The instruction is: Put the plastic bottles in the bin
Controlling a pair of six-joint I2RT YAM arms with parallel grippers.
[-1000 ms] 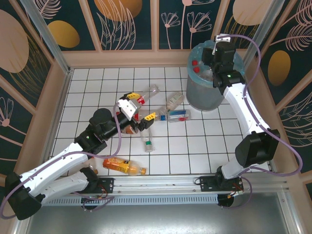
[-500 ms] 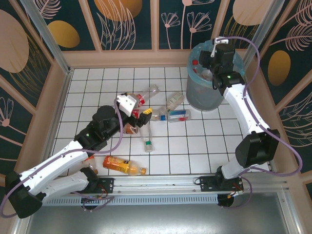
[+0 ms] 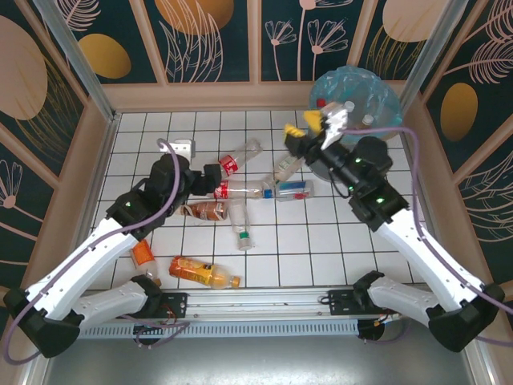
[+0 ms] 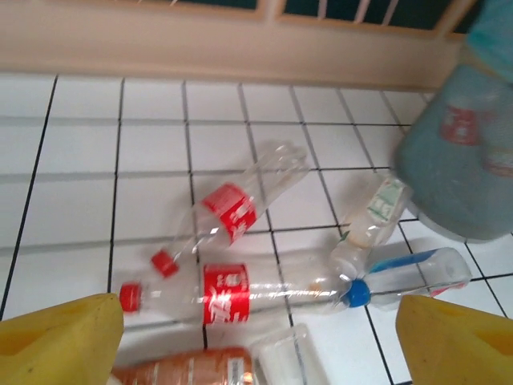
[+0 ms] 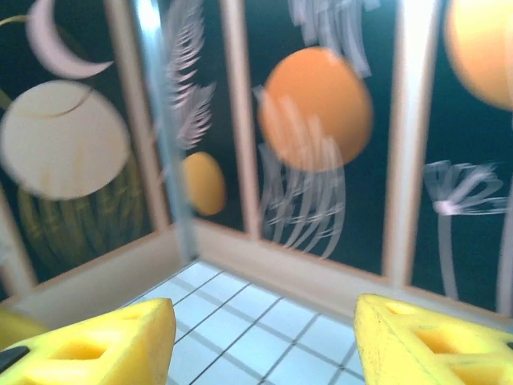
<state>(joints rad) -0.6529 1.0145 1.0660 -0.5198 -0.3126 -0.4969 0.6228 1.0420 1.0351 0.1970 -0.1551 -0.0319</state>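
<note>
While the left gripper gapes, plastic bottles lie just ahead.

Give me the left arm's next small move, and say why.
Probably ease the left end effector left and toward the front, down to the orange bottle at the front left, then close. Its fingers stand open with nothing between them, and that bottle lies outside the bin.

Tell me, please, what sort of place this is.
Likely a staged robot test cell, not a real room: a white gridded tabletop boxed in by dark floral printed panels, an aluminium mounting rail, and scattered clear plastic bottles.
</note>
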